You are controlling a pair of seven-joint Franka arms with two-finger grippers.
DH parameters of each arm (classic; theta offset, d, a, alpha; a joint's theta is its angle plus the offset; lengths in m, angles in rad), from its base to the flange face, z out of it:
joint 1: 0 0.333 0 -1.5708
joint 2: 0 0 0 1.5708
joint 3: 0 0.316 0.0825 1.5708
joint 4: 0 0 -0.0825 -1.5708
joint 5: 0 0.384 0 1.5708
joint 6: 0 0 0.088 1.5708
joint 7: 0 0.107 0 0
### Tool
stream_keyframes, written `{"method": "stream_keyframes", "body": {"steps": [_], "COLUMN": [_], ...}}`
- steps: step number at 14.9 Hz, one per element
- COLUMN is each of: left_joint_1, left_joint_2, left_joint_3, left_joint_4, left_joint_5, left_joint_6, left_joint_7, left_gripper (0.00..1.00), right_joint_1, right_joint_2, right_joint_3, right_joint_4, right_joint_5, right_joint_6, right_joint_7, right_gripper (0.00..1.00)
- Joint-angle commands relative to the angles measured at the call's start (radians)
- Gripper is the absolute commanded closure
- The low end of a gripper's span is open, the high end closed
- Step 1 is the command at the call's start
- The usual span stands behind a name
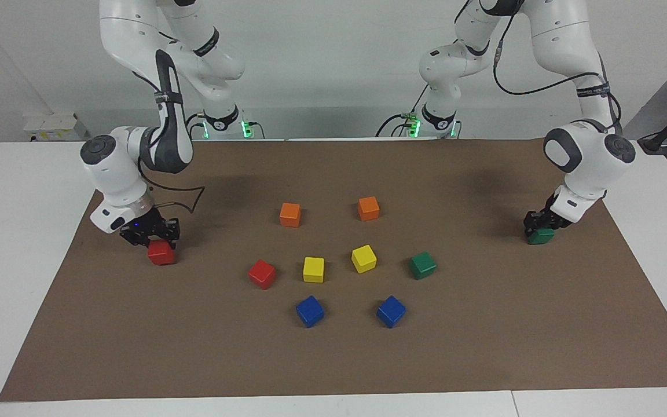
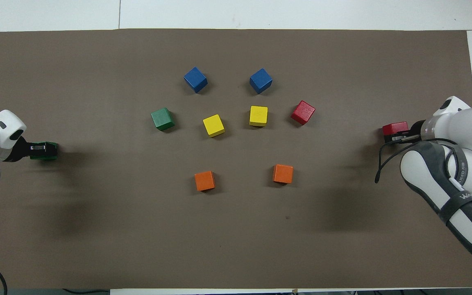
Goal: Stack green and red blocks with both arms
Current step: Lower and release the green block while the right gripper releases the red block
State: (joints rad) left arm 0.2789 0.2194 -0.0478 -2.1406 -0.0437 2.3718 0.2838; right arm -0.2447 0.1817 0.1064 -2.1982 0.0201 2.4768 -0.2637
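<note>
One red cube (image 1: 161,252) lies on the brown mat (image 1: 484,347) at the right arm's end, with my right gripper (image 1: 154,234) low right at it; it also shows in the overhead view (image 2: 395,128). One green cube (image 1: 541,236) lies at the left arm's end with my left gripper (image 1: 543,225) down on it; the overhead view shows it too (image 2: 44,150). A second red cube (image 1: 262,273) and a second green cube (image 1: 422,265) sit free in the middle group.
The middle group also holds two orange cubes (image 1: 290,214) (image 1: 368,208) nearest the robots, two yellow cubes (image 1: 313,269) (image 1: 363,258) between the free red and green ones, and two blue cubes (image 1: 310,311) (image 1: 391,311) farthest from the robots.
</note>
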Motion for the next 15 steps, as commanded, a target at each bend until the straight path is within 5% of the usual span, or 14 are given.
{"method": "stream_keyframes", "body": {"steps": [1,2,3,4,6,10,15], "left_joint_1": [0.011,0.011,0.013,0.013,0.019,0.0,-0.173], "left_joint_2": [-0.006,-0.003,-0.003,-0.003,-0.005,-0.012,-0.005], "left_joint_3": [-0.006,-0.006,-0.006,-0.006,-0.006,-0.006,-0.006], "left_joint_4": [-0.022,-0.021,-0.021,-0.013,-0.001,0.173,0.349], "left_joint_5": [-0.002,-0.002,-0.002,-0.002,-0.002,-0.001,0.007], "left_joint_6": [0.032,0.03,0.03,0.021,-0.002,-0.237,-0.437], "left_joint_7": [0.02,0.034,0.049,0.066,0.077,0.072,-0.235], "left_gripper": [1.0,0.95,0.01,0.0,0.0,0.0,0.0], "right_joint_1": [-0.015,-0.015,-0.013,-0.015,-0.018,-0.018,-0.005], "right_joint_2": [0.016,0.018,0.018,0.018,0.018,0.004,-0.111], "right_joint_3": [0.013,0.013,0.013,0.013,0.013,0.013,0.013], "right_joint_4": [-0.009,-0.011,-0.009,-0.009,-0.009,0.005,0.174], "right_joint_5": [0.003,0.003,0.003,0.003,0.003,0.003,0.004], "right_joint_6": [0.043,0.054,0.051,0.05,0.045,0.001,-0.371], "right_joint_7": [0.023,0.023,0.024,0.024,0.023,0.021,0.037], "right_gripper": [1.0,1.0,1.0,0.99,0.01,0.0,0.0]}}
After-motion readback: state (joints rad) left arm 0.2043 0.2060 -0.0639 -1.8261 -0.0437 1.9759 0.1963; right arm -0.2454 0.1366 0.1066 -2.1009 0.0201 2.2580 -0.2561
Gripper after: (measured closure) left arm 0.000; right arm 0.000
